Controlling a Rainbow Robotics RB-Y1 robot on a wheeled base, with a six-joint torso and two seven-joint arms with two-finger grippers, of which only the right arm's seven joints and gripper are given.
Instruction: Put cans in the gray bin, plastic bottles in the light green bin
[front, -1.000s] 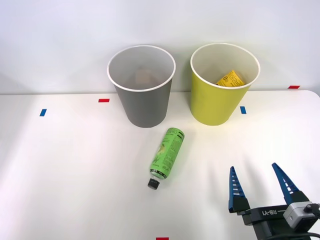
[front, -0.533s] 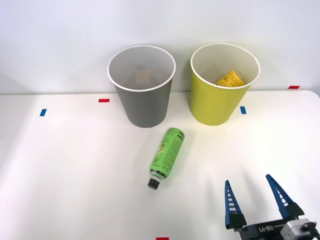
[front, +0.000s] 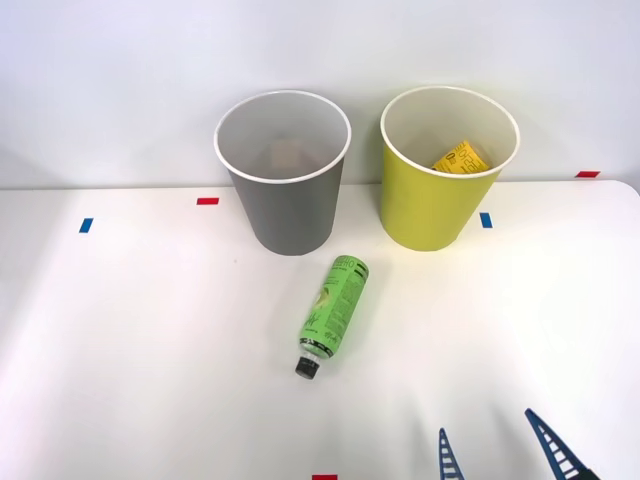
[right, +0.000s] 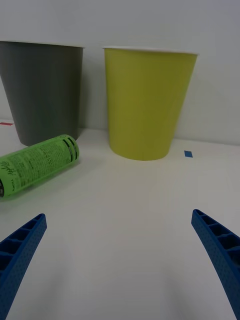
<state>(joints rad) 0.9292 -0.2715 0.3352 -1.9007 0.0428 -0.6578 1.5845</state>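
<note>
2 bins stand upright side by side at 12 o'clock on your white table (front: 120, 330), the gray bin (front: 284, 190) left of the light green bin (front: 440, 190), and 1 plastic bottle (front: 333, 312) lies on its side just in front of the gray one, black cap toward you. Only your front view looks down into the bins, where 1 yellow item (front: 460, 158) rests in the light green bin. Your right gripper (front: 500, 452) is open and empty at 5 o'clock, with the bottle well apart at its 10 o'clock.

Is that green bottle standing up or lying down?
Lying down. The green bottle rests on its side on the table, its black cap pointing away from the bins.
</note>
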